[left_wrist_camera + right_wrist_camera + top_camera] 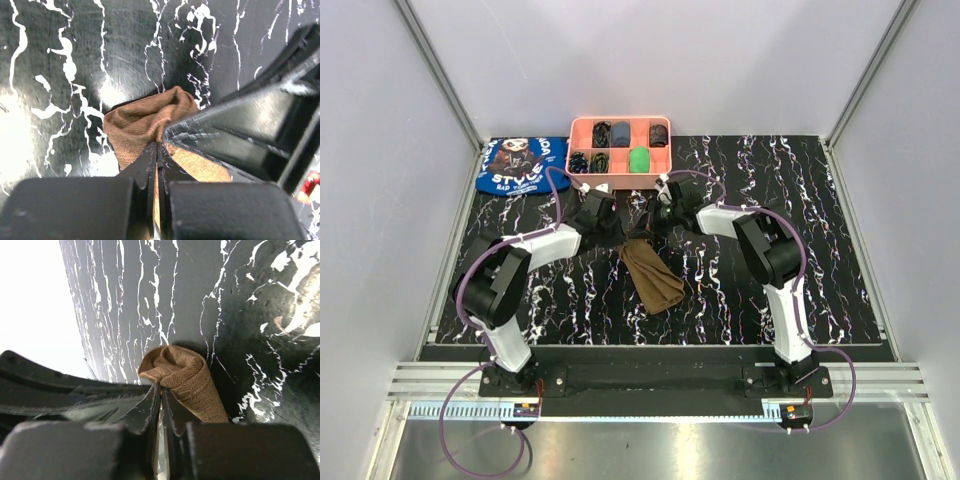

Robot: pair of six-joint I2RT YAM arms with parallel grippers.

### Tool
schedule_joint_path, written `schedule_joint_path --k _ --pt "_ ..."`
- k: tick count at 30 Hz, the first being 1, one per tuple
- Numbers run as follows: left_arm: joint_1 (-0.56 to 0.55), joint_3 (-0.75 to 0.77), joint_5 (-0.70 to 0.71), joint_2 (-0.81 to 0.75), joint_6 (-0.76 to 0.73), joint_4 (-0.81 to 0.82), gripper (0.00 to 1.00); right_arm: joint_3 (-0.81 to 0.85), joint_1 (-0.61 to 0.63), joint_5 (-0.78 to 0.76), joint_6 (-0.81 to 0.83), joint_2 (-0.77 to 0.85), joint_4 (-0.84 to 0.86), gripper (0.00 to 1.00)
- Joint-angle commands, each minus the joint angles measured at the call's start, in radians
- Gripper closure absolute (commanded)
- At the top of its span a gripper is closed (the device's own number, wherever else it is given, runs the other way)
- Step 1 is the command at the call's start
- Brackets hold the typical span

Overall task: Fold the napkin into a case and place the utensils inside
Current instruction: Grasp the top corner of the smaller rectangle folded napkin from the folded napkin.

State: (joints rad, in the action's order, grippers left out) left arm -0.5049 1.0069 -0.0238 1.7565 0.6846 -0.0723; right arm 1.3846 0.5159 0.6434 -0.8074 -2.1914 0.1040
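We have left tool (157,150) and right tool (161,390) both clamped on napkin (653,275), centre frame. Risk: the pinches look shallow, so the cloth could slip and the fold collapse on counter (820,250).

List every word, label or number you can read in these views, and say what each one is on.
"STYLE": large white letters on the blue cloth at the far left.
Smaller white lettering above and below it on the same cloth: too small to read.
The napkin and the pink tray: no text visible.
Both wrist views: no text.
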Motion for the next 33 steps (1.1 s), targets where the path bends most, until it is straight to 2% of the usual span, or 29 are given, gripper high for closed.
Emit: schedule_joint_path --k 1,3,12,15,17,24,33 --pt "-0.004 -0.028 -0.07 -0.087 0.041 0.06 1.0 0.053 0.015 0.033 0.013 -0.027 0.005 0.92" --pt "-0.004 -0.024 -0.083 -0.097 0.043 0.069 1.0 0.044 0.035 0.038 0.016 -0.028 -0.007 0.96" --pt "-0.001 -0.022 -0.09 -0.063 0.061 0.048 1.0 -0.022 0.059 0.045 0.03 0.004 0.003 0.99" --pt "0.0 -0.045 -0.077 -0.078 0.05 0.043 1.0 -0.039 0.049 -0.016 0.068 0.056 -0.039 0.96" --pt "0.0 -0.056 -0.07 -0.092 0.044 0.039 1.0 -0.038 0.041 -0.03 0.089 0.091 -0.075 0.89" --pt "0.0 -0.096 -0.073 -0.121 0.041 0.04 1.0 -0.042 0.016 -0.06 0.14 0.183 -0.171 0.73" --pt "0.0 -0.108 -0.087 -0.143 0.053 0.046 1.0 -0.124 0.019 -0.022 0.122 0.191 -0.128 0.75"
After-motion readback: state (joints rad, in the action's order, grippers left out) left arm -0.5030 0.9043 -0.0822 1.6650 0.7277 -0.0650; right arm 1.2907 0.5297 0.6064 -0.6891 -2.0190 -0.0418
